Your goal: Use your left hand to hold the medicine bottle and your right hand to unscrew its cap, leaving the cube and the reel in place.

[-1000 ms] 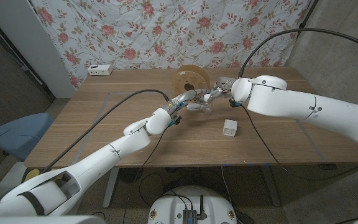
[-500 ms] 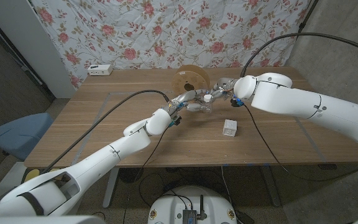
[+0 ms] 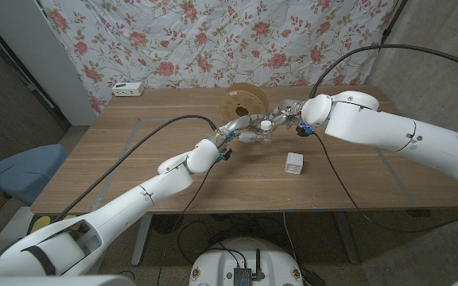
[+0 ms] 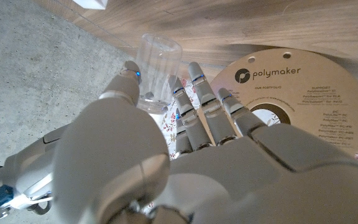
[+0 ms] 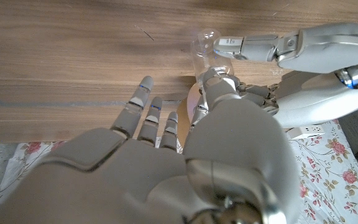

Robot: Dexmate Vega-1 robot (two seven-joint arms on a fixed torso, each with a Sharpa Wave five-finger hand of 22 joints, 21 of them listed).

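Backing off since a second ago, my right hand (image 3: 291, 110) hangs near the white cap (image 3: 266, 125), fingers spread and empty. Fingers (image 4: 194, 93) of my left hand (image 3: 241, 128) pinch the medicine bottle (image 4: 156, 71), just in front of the reel (image 3: 243, 101). Next I should pinch the cap squarely, keeping well off the cube (image 3: 294, 164).

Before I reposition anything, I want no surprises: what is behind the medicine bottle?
The reel stands behind the medicine bottle, which the left hand grips. The left hand's fingers cover part of the reel's face.
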